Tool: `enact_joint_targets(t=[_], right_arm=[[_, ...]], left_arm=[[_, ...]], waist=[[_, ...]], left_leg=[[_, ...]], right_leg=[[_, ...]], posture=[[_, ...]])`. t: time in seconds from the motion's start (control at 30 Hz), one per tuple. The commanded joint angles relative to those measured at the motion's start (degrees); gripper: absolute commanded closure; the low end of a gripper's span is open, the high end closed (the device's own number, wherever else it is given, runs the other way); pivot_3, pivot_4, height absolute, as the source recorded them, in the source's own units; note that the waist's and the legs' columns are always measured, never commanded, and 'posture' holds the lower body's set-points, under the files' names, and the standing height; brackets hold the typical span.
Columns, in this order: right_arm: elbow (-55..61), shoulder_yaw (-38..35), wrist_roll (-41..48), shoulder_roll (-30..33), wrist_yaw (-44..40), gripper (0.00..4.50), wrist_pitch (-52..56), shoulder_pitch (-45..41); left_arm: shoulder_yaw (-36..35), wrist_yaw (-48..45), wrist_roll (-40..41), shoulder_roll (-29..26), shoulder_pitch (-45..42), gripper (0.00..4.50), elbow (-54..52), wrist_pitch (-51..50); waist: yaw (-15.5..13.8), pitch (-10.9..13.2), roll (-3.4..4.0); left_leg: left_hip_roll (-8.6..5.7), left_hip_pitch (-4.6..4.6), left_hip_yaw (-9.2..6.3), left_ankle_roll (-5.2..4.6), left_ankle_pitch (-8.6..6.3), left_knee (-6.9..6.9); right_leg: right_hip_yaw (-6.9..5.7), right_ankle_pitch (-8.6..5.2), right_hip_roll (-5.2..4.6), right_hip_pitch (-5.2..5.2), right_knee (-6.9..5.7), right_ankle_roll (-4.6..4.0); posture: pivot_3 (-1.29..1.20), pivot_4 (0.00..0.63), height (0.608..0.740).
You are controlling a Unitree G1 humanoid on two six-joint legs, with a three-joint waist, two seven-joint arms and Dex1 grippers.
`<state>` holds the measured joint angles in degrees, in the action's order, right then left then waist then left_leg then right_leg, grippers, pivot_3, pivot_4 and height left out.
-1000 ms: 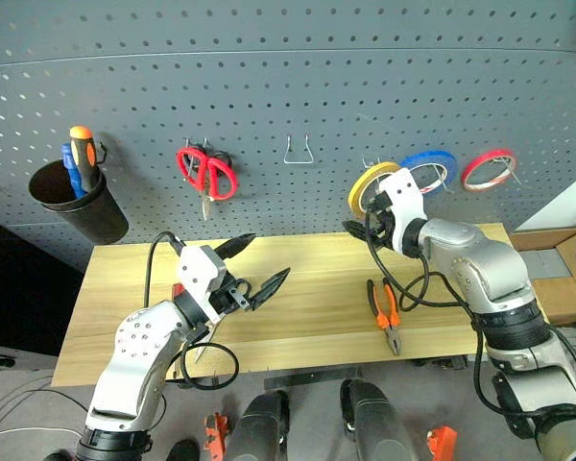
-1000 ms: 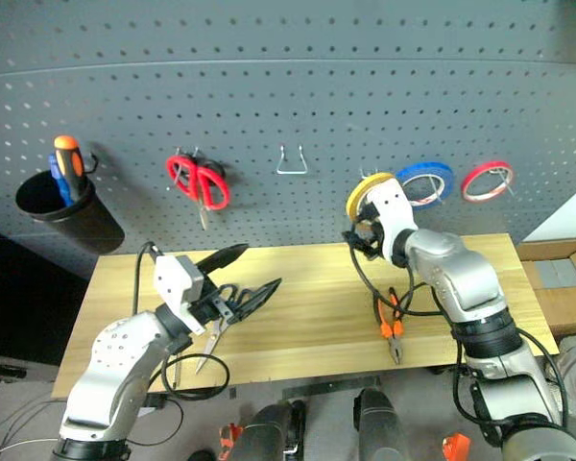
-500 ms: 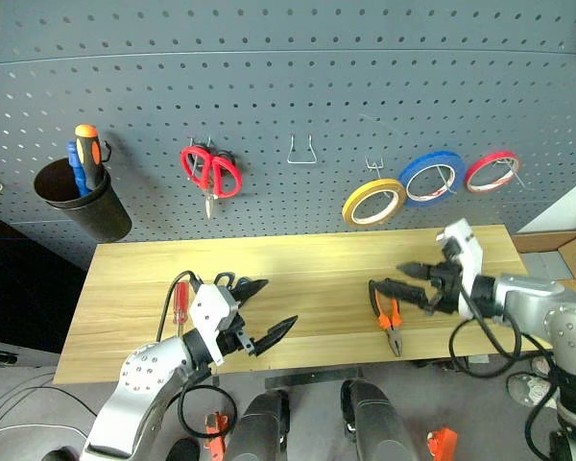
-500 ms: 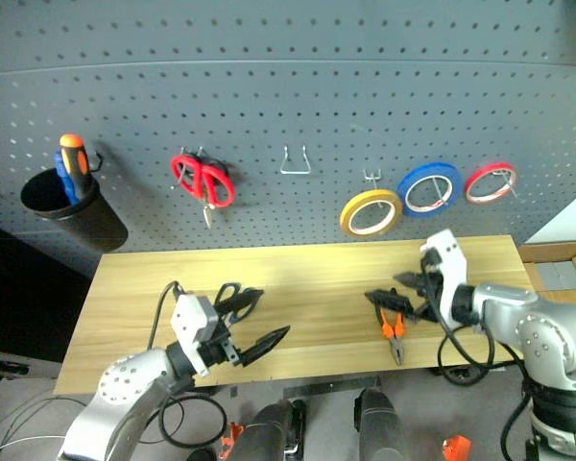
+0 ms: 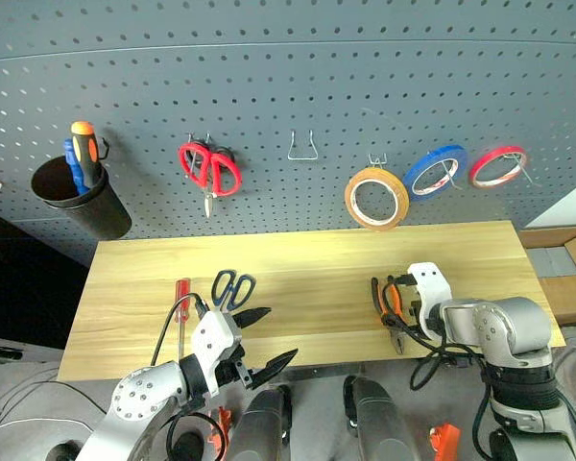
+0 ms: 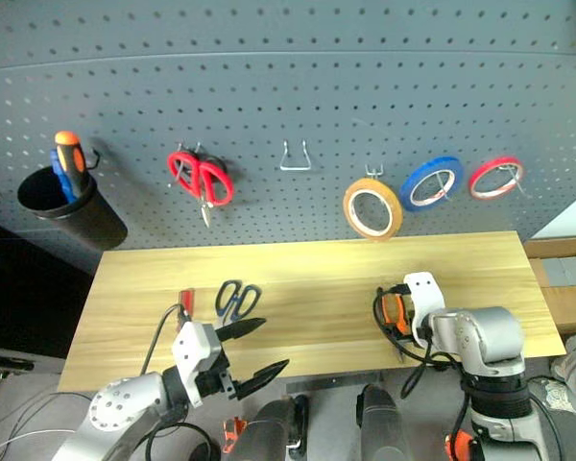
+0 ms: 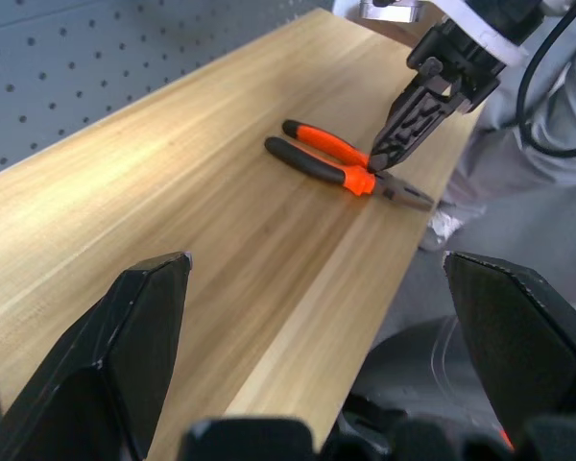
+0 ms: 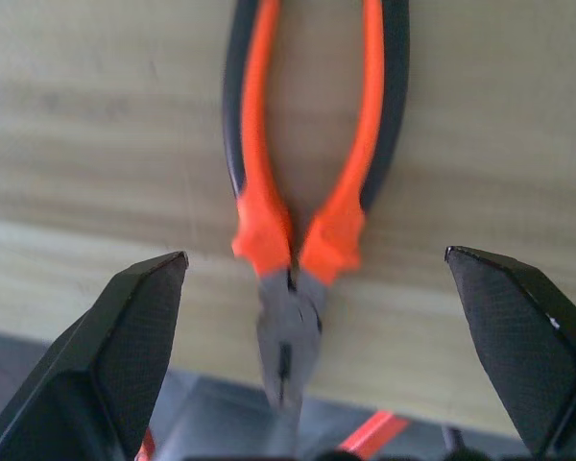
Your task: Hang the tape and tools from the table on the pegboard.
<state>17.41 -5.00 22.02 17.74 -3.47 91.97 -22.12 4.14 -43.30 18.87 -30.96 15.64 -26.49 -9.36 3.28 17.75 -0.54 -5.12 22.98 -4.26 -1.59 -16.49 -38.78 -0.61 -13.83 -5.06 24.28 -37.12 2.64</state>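
Both black fingers of the right gripper (image 8: 312, 365) stand wide apart, pointing down over the pliers with orange-and-black handles (image 5: 391, 309), one finger on each side of the joint, holding nothing. These pliers lie flat on the light yellowish wooden plank bench (image 5: 307, 279), near its front edge, with the steel nose reaching just past that edge.

Black fingers of the left gripper (image 5: 265, 338) are also wide apart and empty, over the front edge of the bench. Just behind them lie the scissors with dark blue handles (image 5: 229, 287), and beside these a screwdriver with a red handle (image 5: 181, 305).

On the dark grey pegboard (image 5: 288, 86) the thin yellow ring of tape (image 5: 376, 199) hangs on a small hook. Next to it hang a blue tape ring (image 5: 432, 169) and a red tape ring (image 5: 497, 165). Further along are an empty wire hook (image 5: 302, 149), red-handled scissors (image 5: 209, 169) and a black cup (image 5: 82, 200) holding an orange-handled tool (image 5: 84, 154).

No writing can be read on anything.
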Motion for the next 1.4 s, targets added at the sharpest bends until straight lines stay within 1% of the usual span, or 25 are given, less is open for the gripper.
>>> enact_joint_targets(t=[0.03, 0.13, 0.3, 0.47, 0.87, 0.97, 1.1, 1.13, 1.2, 1.27, 1.33, 1.4], right_arm=[[1.93, -1.80, -1.13, -1.00, 0.64, 0.03, 0.52, -0.55], [0.56, -2.97, -2.25, -3.54, 1.85, 0.03, 0.52, -1.74], [-1.45, -2.95, -5.55, -7.36, 3.48, 0.03, 0.28, -2.32], [-2.25, -1.88, -6.87, -8.00, 3.22, 0.03, -0.12, -2.08], [-9.78, 2.90, -10.26, -10.28, 3.61, 0.03, -6.07, -2.23], [-11.06, 4.09, -11.50, -9.97, 3.71, 0.64, -7.62, -1.97], [-8.54, 3.36, -11.58, -9.53, 2.71, 1.98, -3.99, -2.29], [-7.53, 3.42, -11.34, -9.04, 2.22, 2.17, -2.68, -2.33], [-5.12, 4.15, -10.10, -7.37, 0.60, 2.17, -0.46, -2.35], [-1.43, 7.16, -7.07, -3.30, -2.93, 2.17, 0.43, -1.97], [4.61, 10.23, -0.44, 2.98, -9.86, 2.17, 0.53, -1.56], [13.73, 11.94, 6.81, 9.64, -19.13, 2.17, -0.73, -2.12]], left_arm=[[-0.15, 0.89, 0.00, 1.38, 0.46, 0.00, -2.74, 2.55], [-0.38, 2.40, 0.68, 3.26, -0.98, 0.00, -3.73, 3.07], [0.29, 1.62, -1.37, 1.44, 0.40, 0.00, -4.12, 2.95], [0.47, 2.06, -2.18, 0.89, 1.84, 0.00, -4.59, 2.91], [0.40, 2.08, -2.29, 0.64, 1.57, 0.00, -4.46, 2.34], [0.12, 2.34, -2.32, 0.60, 1.27, 0.00, -4.46, 2.18], [-0.59, 2.26, -1.85, 0.21, 1.12, 0.00, -4.31, 2.08], [-0.68, 2.20, -1.86, 0.13, 1.14, 0.00, -4.09, 2.21], [-0.80, 2.18, -1.97, 0.04, 1.01, 0.00, -3.42, 2.53], [-0.96, 2.21, -1.99, 0.05, 0.58, 0.00, -2.68, 2.80], [-1.57, 2.46, -1.61, 0.36, -0.07, 0.00, -2.03, 2.93], [-2.50, 3.04, -1.04, 1.01, -0.74, 0.00, -1.46, 3.28]], waist=[[-0.07, 0.20, -0.01], [-0.04, 0.48, -0.07], [0.00, 0.57, -0.05], [0.01, 0.75, 0.00], [0.07, 1.31, 0.03], [0.07, 1.36, -0.07], [0.08, 1.39, -0.10], [0.07, 1.39, -0.10], [0.06, 1.40, -0.09], [0.06, 1.43, -0.09], [-0.03, 1.46, -0.10], [-0.01, 1.57, -0.03]], left_leg=[[0.00, 0.00, 0.00, 0.00, 0.00, 0.02], [0.00, 0.01, -0.01, 0.00, 0.00, 0.03], [0.00, 0.01, -0.02, 0.02, 0.01, 0.06], [0.00, 0.03, -0.01, 0.02, 0.01, 0.12], [0.00, 0.03, -0.03, 0.02, 0.01, 0.17], [0.00, 0.01, -0.04, 0.03, 0.01, 0.20], [0.00, 0.00, -0.05, 0.03, 0.01, 0.21], [0.00, 0.00, -0.05, 0.04, 0.01, 0.23], [0.00, 0.00, -0.04, 0.06, 0.02, 0.36], [-0.02, 0.02, -0.02, 0.10, 0.05, 0.48], [-0.03, 0.07, -0.01, 0.28, 0.15, 0.63], [-0.04, 0.20, 0.01, 0.28, 0.15, 0.65]], right_leg=[[-0.01, 0.00, 0.00, 0.01, 0.00, 0.00], [-0.02, 0.00, 0.00, 0.01, 0.03, 0.00], [-0.02, 0.00, 0.02, 0.03, 0.03, 0.00], [-0.01, -0.01, 0.02, 0.09, 0.08, 0.01], [-0.03, -0.02, 0.03, 0.11, 0.10, 0.02], [-0.03, -0.02, 0.03, 0.11, 0.12, 0.03], [-0.03, -0.02, 0.04, 0.10, 0.11, 0.04], [-0.03, -0.02, 0.04, 0.10, 0.11, 0.04], [-0.03, -0.03, 0.04, 0.13, 0.15, 0.04], [-0.01, -0.05, 0.02, 0.20, 0.18, 0.08], [-0.02, -0.10, 0.00, 0.29, 0.22, 0.14], [-0.02, -0.13, -0.02, 0.42, 0.21, 0.18]], posture=[[-0.09, 0.378, 0.740], [-0.09, 0.380, 0.740], [-0.07, 0.377, 0.740], [-0.07, 0.382, 0.740], [-0.07, 0.388, 0.740], [-0.07, 0.385, 0.740], [-0.07, 0.383, 0.740], [-0.07, 0.378, 0.740], [-0.07, 0.374, 0.740], [-0.08, 0.370, 0.740], [-0.08, 0.364, 0.740], [-0.08, 0.354, 0.740]])
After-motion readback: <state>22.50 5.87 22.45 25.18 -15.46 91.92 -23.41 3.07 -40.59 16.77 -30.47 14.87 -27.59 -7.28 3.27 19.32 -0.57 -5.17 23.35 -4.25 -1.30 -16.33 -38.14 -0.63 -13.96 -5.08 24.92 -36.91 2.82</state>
